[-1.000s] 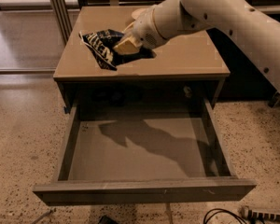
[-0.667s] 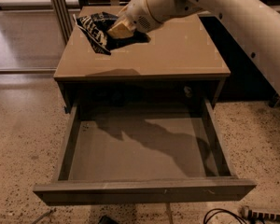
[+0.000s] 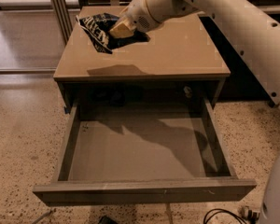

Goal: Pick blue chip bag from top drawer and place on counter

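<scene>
The blue chip bag (image 3: 99, 30), dark navy with white lettering, hangs crumpled over the far left part of the tan counter (image 3: 177, 55). My gripper (image 3: 119, 31) is shut on the bag's right side, with its tan fingers (image 3: 123, 28) pinching it; I cannot tell whether the bag's bottom touches the counter. The white arm reaches in from the upper right. The top drawer (image 3: 144, 146) stands pulled fully open below, grey-brown, with nothing showing on its flat bottom.
A speckled floor (image 3: 18, 148) surrounds the cabinet. Metal frame posts (image 3: 58, 3) stand behind the counter's left corner. Cables (image 3: 224, 214) lie on the floor at the lower right, near the drawer front (image 3: 144, 191).
My gripper has carried the bag up and toward the far left of the counter, then held it near the same spot.
</scene>
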You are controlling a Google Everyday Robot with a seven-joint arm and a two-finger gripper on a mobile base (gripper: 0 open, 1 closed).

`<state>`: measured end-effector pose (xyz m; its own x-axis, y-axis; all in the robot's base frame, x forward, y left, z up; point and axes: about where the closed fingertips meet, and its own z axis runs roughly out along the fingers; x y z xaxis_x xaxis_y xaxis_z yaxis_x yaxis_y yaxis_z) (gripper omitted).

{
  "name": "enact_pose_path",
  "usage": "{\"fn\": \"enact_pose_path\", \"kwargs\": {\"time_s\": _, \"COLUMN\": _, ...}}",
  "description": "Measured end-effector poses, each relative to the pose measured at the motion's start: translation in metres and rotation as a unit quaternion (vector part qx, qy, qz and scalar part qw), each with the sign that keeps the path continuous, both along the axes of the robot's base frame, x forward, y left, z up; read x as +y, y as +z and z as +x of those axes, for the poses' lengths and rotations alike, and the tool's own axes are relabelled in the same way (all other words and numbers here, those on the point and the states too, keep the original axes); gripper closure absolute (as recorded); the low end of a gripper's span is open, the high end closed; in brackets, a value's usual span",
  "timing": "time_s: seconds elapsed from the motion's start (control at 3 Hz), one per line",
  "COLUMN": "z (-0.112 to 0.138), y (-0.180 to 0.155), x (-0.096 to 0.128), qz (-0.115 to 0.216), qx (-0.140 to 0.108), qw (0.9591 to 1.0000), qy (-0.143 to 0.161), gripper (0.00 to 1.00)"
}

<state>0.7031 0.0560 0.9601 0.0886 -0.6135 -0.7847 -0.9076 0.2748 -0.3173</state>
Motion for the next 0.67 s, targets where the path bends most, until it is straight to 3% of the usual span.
{"fn": "enact_pose_path", "kwargs": {"time_s": 0.67, "z": 0.084, "y": -0.046, "x": -0.015, "qz": 0.020, "qx": 0.043, "qw": 0.9988, "qy": -0.015, "gripper": 1.00}}
